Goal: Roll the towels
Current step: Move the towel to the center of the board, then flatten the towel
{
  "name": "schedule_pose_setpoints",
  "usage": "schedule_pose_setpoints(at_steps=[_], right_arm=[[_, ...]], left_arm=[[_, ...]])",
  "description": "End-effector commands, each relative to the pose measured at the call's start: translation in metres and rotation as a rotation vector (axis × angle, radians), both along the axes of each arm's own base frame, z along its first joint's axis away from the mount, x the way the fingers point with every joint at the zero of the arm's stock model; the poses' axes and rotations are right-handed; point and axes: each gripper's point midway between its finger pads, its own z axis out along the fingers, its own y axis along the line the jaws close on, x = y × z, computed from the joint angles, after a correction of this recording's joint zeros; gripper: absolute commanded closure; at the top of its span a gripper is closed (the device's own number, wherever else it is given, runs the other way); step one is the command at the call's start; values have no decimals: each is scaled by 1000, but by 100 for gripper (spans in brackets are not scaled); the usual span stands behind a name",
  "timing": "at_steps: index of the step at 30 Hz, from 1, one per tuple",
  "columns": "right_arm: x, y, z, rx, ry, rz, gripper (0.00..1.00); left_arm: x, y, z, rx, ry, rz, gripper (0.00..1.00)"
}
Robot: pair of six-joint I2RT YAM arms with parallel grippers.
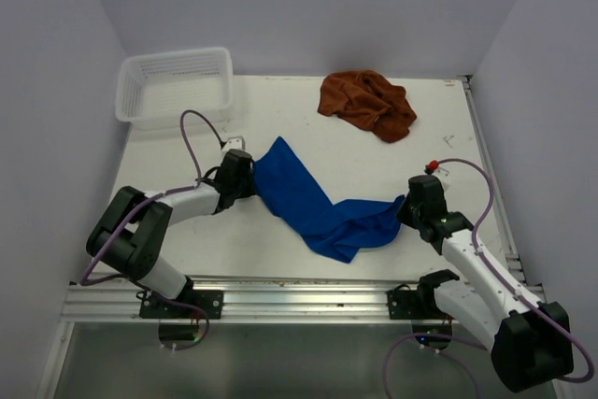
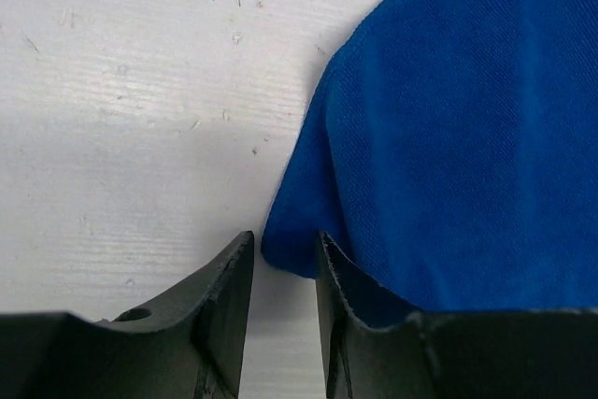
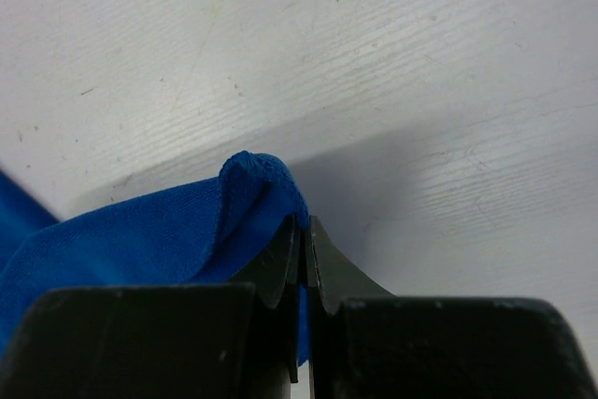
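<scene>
The right gripper (image 3: 304, 223) is pressed shut on a fold at the right end of the blue towel (image 1: 313, 207), which lies in a crumpled band across the near middle of the table (image 1: 280, 109). At the towel's left end the left gripper (image 2: 285, 242) has its jaws slightly apart, with the cloth's corner at the gap. The brown towel (image 1: 366, 105) lies bunched at the far right, and a white basket (image 1: 173, 91) sits in the far left corner.
</scene>
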Motion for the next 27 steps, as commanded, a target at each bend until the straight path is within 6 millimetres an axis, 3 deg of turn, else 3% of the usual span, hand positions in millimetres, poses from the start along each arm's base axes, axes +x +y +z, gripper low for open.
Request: schedule_pose_setpoints(at_steps=[1,5,8,9,14,17,21,24,27], right_arm=[[8,1,4,15,-46,7,100],[7,2,1,22,-39,12,100],[7,1,2,17,-40,14,100],[7,0,3,17,-43,12,100],[8,3,6,26,-48,25,100],[12,7,12,35,-58,41,100],[26,14,31,51,-111,72,100],[41,26,42,75,-113,115,100],[56,40,51,102,-118,171,100]], left_arm=[[6,2,-2,41,-5,20,66],[7,-3,-5,41,0,8,71],[6,-4,-9,61,11,0,89],[5,-3,-12,66,20,1,100],[3,-6,-5,47,16,-5,100],[4,-6,20,21,-23,9,100],[6,2,86,-41,-167,56,100],[1,14,123,-47,-248,96,100],[-10,28,145,-52,-296,137,100]])
